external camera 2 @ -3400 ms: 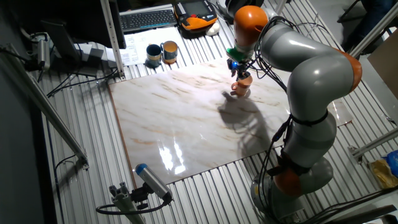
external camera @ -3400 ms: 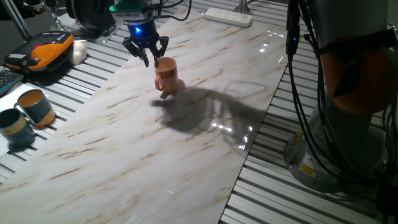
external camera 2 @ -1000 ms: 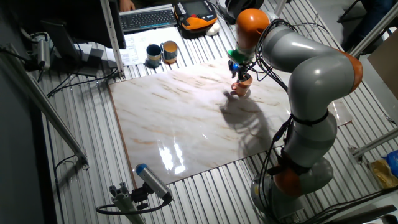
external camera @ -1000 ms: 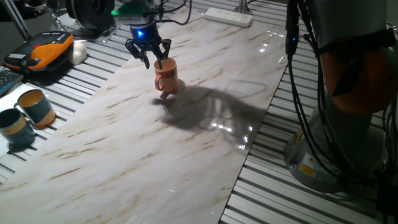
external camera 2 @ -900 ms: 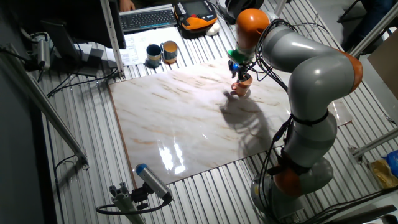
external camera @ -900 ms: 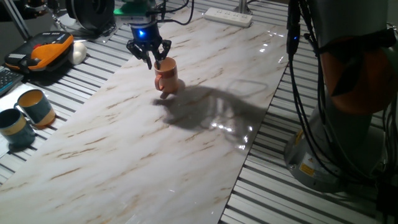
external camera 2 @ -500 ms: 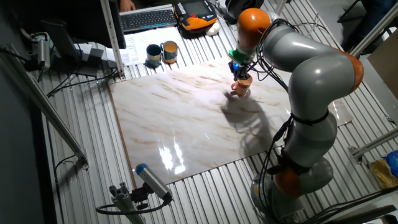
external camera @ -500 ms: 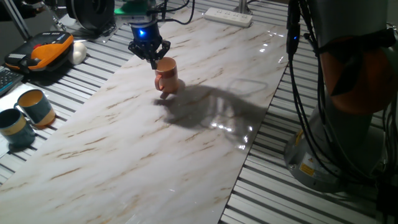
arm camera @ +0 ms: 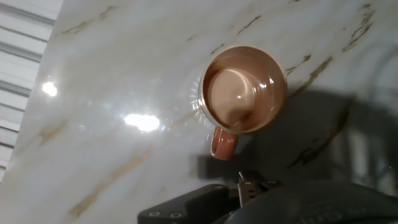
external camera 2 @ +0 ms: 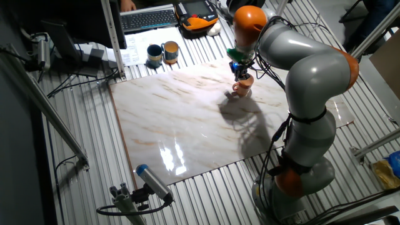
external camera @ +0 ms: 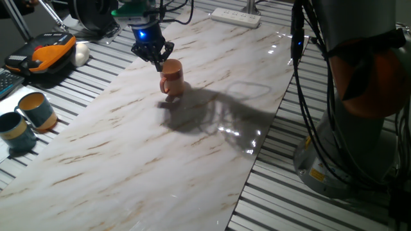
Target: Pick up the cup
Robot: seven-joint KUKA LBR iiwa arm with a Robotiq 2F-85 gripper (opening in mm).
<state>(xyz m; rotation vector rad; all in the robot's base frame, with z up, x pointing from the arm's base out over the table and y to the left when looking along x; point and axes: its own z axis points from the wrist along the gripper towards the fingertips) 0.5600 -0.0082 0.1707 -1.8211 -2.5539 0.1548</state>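
Observation:
The salmon-orange cup [external camera: 171, 77] stands upright on the marble board [external camera: 148, 160], its small handle toward the near side. It also shows in the other fixed view [external camera 2: 242, 85]. In the hand view I look straight down into the cup [arm camera: 244, 87]; its whole rim is free and its handle [arm camera: 224, 143] points at the hand. My gripper [external camera: 157, 62] hangs just above the cup's far-left rim, with its fingers drawn together and nothing between them. In the other fixed view the gripper [external camera 2: 239, 70] is right over the cup. The fingertips show at the bottom edge of the hand view.
Two teal mugs [external camera: 38, 110] [external camera: 14, 131] stand on the slatted table left of the board. An orange-black device [external camera: 45, 54] lies at the far left and a power strip [external camera: 236, 16] at the back. The robot base [external camera: 359, 128] and cables stand at the right.
The gripper's fingers, spread open a second ago, have closed together above the cup's rim. The cup has not moved.

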